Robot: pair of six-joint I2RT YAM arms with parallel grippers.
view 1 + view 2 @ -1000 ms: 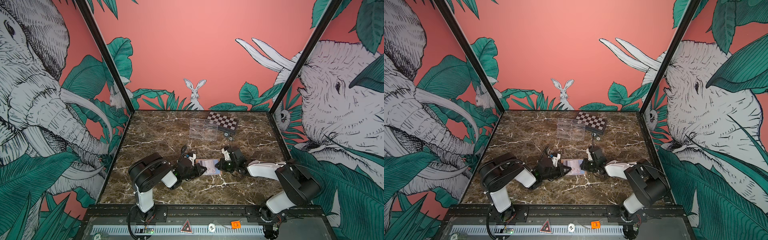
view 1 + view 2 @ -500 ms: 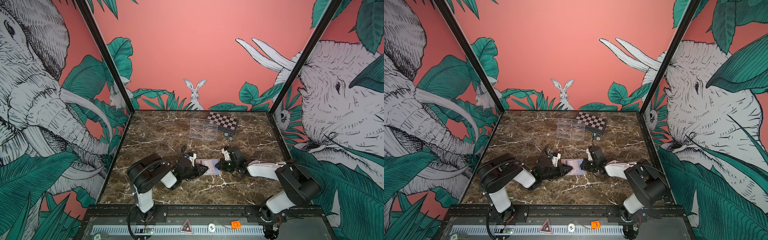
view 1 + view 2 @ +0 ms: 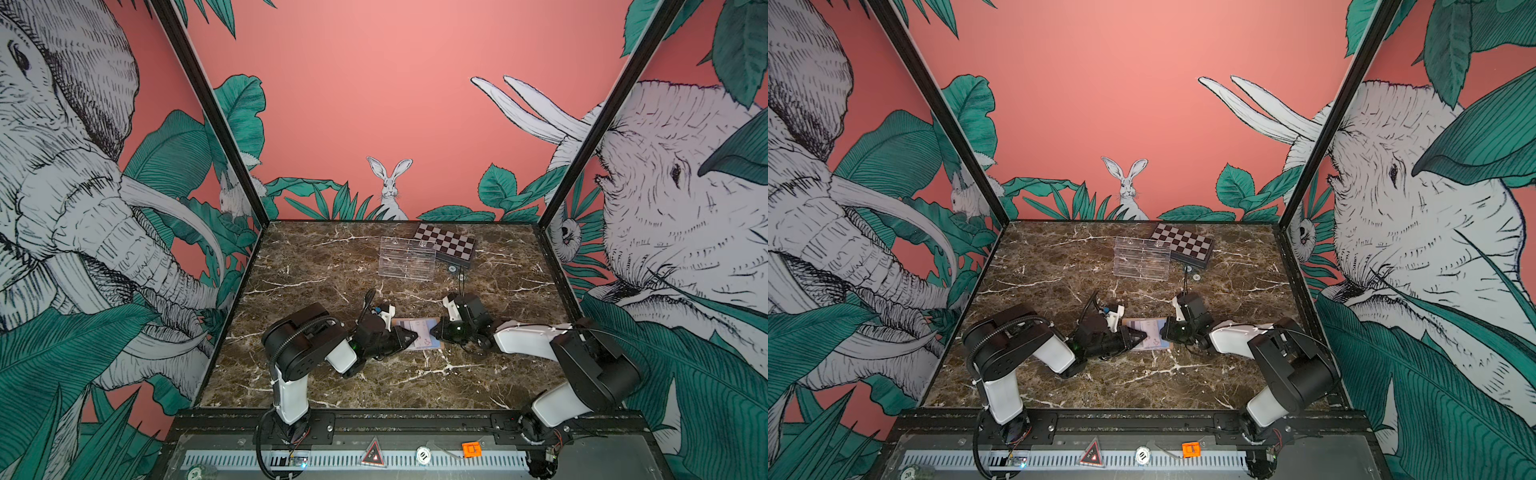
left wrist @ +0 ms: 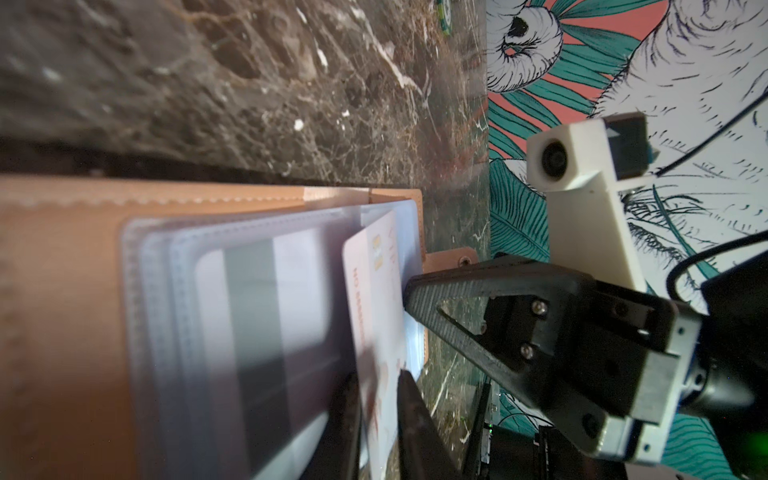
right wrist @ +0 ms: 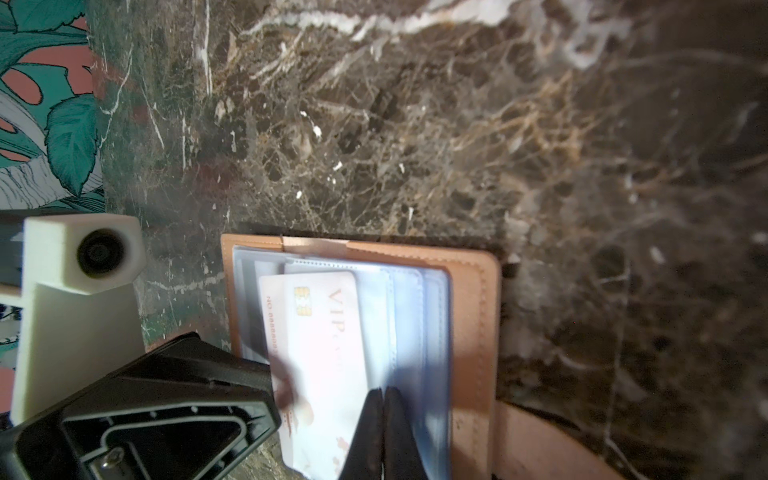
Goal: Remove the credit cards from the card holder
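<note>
The tan card holder point(image 3: 405, 323) lies open on the marble between both arms, its pale sleeves facing up. A white credit card point(image 4: 374, 316) with a chip and pink-red marks sticks partway out of a sleeve. My left gripper point(image 4: 378, 386) is closing on this card's edge, one finger on each side. Another card with a dark stripe point(image 4: 257, 332) sits inside a sleeve. From the opposite side my right gripper point(image 5: 384, 415) is shut, its tips resting on the bluish sleeves beside the white card point(image 5: 324, 340). In both top views the two grippers point(image 3: 411, 337) point(image 3: 1165, 332) meet over the holder.
A clear acrylic compartment tray point(image 3: 407, 257) and a checkered box point(image 3: 446, 247) stand at the back of the table, with a small round piece point(image 3: 451, 269) just in front of the box. Patterned walls enclose the table on three sides.
The left jaws parted a little and are closing again round the card, and the left arm shifted slightly. The right arm and the holder have stayed put.
</note>
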